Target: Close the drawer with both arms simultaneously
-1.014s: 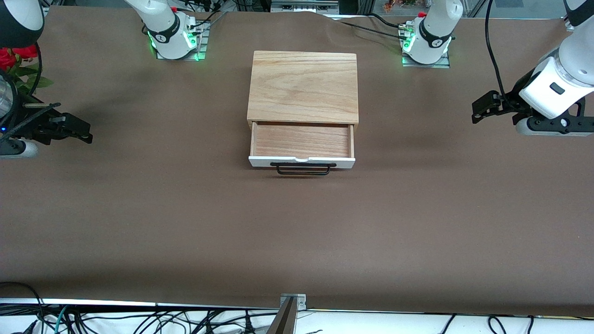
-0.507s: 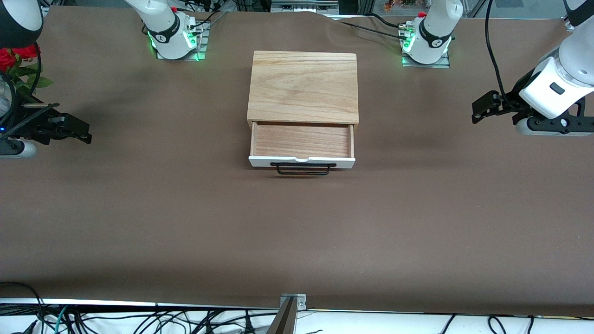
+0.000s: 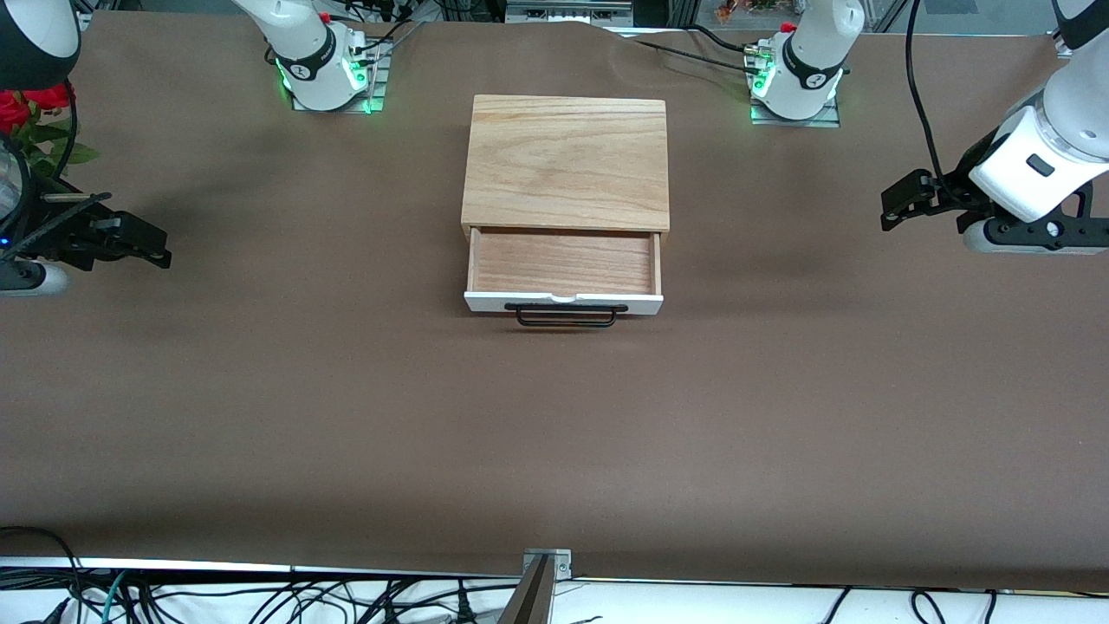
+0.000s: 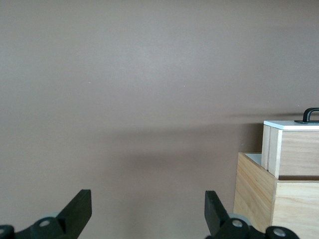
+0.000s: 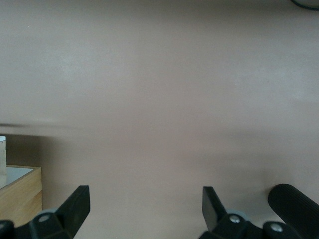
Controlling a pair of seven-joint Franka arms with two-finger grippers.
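The light-wood box point(image 3: 566, 160) sits mid-table between the arm bases. Its drawer point(image 3: 563, 264) is pulled out toward the front camera, empty, with a white front panel point(image 3: 563, 302) and a black wire handle point(image 3: 567, 315). The drawer point(image 4: 294, 149) and handle point(image 4: 310, 114) also show in the left wrist view; a corner of the box point(image 5: 17, 191) shows in the right wrist view. My left gripper point(image 3: 897, 208) hangs open over the table at the left arm's end, well away from the box. My right gripper point(image 3: 152, 245) hangs open at the right arm's end. Both are empty.
Red flowers point(image 3: 22, 108) stand at the table edge by the right gripper. Cables point(image 3: 260, 598) lie along the front edge, with a metal bracket point(image 3: 546, 563) at its middle. The brown table cover point(image 3: 554, 433) spreads wide in front of the drawer.
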